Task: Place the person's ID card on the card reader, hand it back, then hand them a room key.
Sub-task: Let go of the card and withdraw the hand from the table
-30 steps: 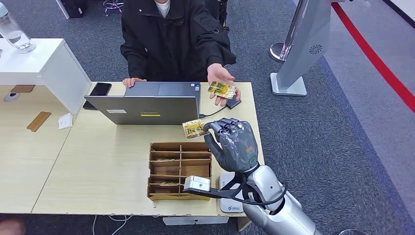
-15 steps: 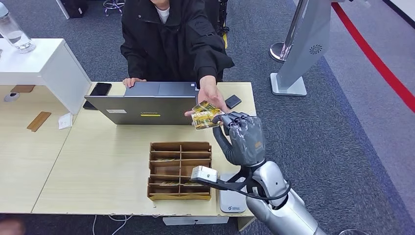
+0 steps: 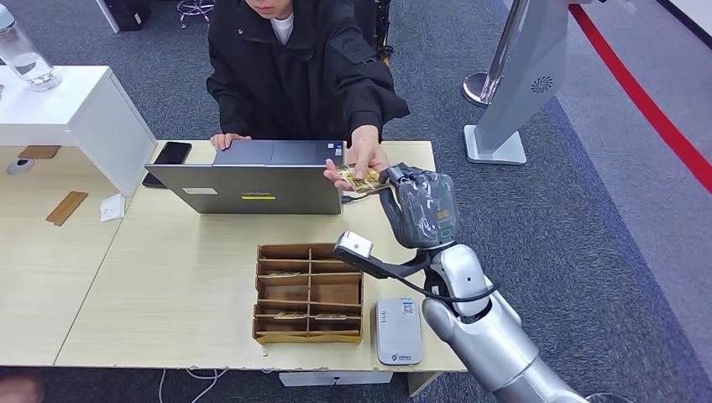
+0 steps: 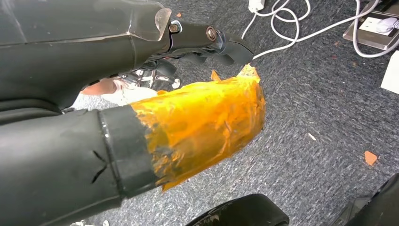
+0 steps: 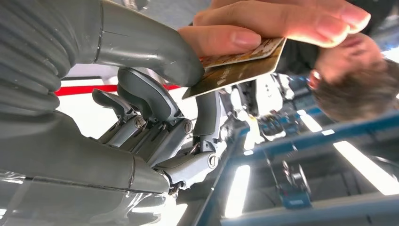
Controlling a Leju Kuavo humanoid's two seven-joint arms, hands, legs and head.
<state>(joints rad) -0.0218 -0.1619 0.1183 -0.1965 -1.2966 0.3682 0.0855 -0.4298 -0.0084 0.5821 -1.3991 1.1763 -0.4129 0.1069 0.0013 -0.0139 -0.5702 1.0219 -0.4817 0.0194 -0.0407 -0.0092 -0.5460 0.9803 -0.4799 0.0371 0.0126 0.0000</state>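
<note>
My right hand (image 3: 422, 208) is stretched over the far right of the desk and pinches a gold-patterned room key card (image 3: 363, 179) between thumb and a finger. The person's hand (image 3: 363, 158) grips the same card from the far side, with a second similar card stacked on it. In the right wrist view my thumb presses the card (image 5: 240, 68) from one side, and the person's fingers (image 5: 282, 19) clamp it too. The white card reader (image 3: 398, 329) lies at the desk's near edge. My left hand (image 4: 141, 108) hangs over the carpet, thumb wrapped in orange tape, holding nothing.
A wooden compartment tray (image 3: 308, 292) with more cards sits beside the reader. An open laptop (image 3: 252, 176) and a black phone (image 3: 171, 153) lie in front of the person. A white counter with a bottle (image 3: 25, 54) stands at the left, a grey stand (image 3: 520, 75) at the right.
My right hand carried the card away from me, up to the person. The person's hand, holding its own card, came down and closed on my card.
</note>
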